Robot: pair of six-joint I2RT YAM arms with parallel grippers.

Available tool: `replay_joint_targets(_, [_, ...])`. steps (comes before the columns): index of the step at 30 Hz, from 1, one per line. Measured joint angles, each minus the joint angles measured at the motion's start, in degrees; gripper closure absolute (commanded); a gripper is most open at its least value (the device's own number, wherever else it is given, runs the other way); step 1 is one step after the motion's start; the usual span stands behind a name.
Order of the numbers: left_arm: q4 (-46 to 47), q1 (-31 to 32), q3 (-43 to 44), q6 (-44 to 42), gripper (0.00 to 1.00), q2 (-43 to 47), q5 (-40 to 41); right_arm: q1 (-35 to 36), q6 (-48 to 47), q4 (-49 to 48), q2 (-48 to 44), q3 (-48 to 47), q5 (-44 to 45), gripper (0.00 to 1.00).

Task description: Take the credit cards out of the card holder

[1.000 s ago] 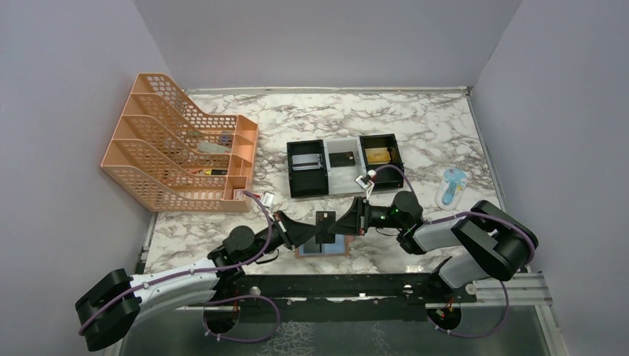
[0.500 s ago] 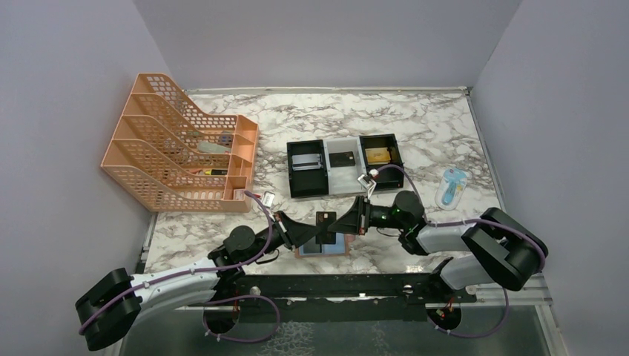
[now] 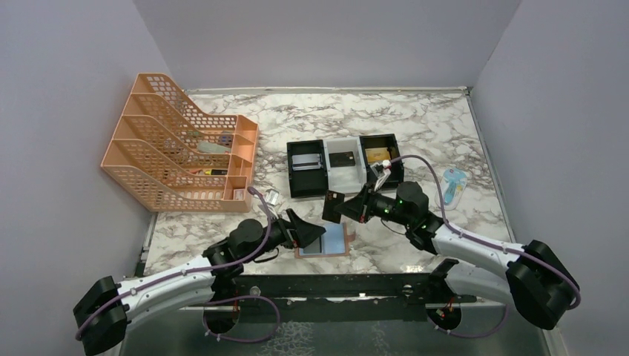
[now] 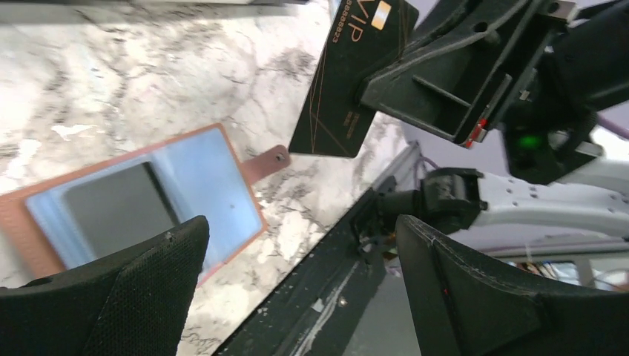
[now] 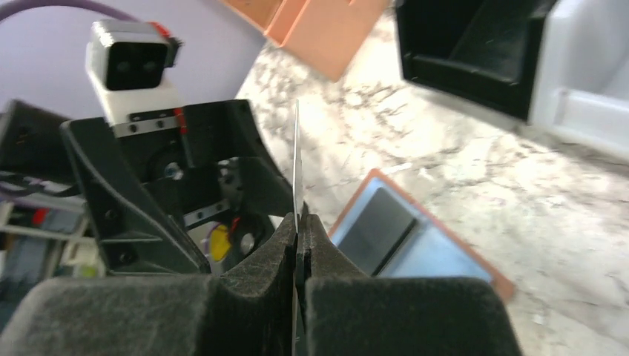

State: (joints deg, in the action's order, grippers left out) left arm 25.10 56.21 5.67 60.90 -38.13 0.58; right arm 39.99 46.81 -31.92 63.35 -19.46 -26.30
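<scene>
Protruding from right tool (image 5: 299, 224): black card (image 4: 354, 81)

A robotics lab test booth: plain lilac walls (image 3: 326, 44) are enclosing a marble-patterned table (image 3: 311, 119), and robot arms (image 3: 170, 278) are sitting bolted to a metal rail (image 3: 334, 285).

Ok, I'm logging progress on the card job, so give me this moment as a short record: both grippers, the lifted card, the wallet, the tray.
left gripper: open, empty, low over the wallet
right gripper: shut on the black card's edge
black card: held in the air, clear of the wallet, just in front of the tray
wallet: lying open on the table, blue lining up
grey card: one, tucked in the wallet's pocket
tray: three compartments, a flat item in each
</scene>
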Motion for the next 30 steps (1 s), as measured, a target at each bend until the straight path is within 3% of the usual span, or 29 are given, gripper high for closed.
replay_joint_targets(10, [-29.86, -0.26, 14.36, -6.82, 0.01, 0.85, 11.08, 0.02, -13.42, 15.89, -3.98, -5.14, 18.16, 0.99])
replay_joint_targets(20, [-53.81, -3.5, 39.39, -18.4, 0.01, -20.44, 15.76, 0.0, -31.71, 19.78, 3.28, -15.56, 32.74, 0.99])
replay_joint_targets(26, [-57.9, -18.27, 44.37, -28.04, 0.01, -26.53, 11.37, 0.0, -44.15, 18.16, 10.54, -19.96, 35.34, 0.99])
replay_joint_targets(30, [-58.93, -23.04, 45.51, -32.79, 0.01, -26.91, 10.45, 0.0, -52.09, 16.22, 16.15, -22.23, 37.55, 0.99])
